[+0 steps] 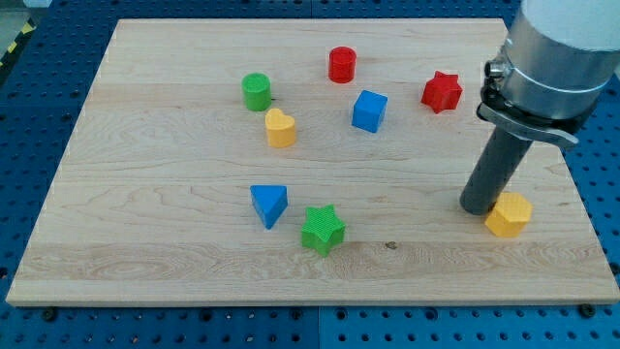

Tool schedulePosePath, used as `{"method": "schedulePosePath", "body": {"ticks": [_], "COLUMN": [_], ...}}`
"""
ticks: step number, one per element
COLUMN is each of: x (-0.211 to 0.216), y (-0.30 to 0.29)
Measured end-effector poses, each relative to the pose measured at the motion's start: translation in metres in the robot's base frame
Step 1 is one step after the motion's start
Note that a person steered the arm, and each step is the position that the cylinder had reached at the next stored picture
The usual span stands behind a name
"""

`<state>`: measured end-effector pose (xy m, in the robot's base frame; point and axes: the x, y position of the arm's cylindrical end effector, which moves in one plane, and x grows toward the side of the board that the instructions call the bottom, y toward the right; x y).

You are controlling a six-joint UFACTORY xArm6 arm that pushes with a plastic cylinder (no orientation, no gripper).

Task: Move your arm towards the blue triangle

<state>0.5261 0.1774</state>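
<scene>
Camera view is showing the tip [479, 206] touching the yellow block [509, 214]; no hand exists, nothing held. The blue triangle [268, 204] is lying slightly left of the view's centre.

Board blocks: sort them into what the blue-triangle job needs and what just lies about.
Job:
blue triangle
my tip, far to the view's right of it, beside the yellow hexagon

Lying about:
green star
blue cube
yellow heart
green cylinder
red cylinder
red star

Two blue blocks [268, 204], two red [342, 65], two green [257, 92], two yellow [280, 128]
</scene>
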Motion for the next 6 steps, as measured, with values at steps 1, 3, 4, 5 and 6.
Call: {"method": "schedulePosePath", "body": {"ticks": [1,3,4,5,6], "x": [0.001,0.019,0.014,-0.004,-0.023], "y": [0.010,0.044,0.006,-0.046,-0.095]}}
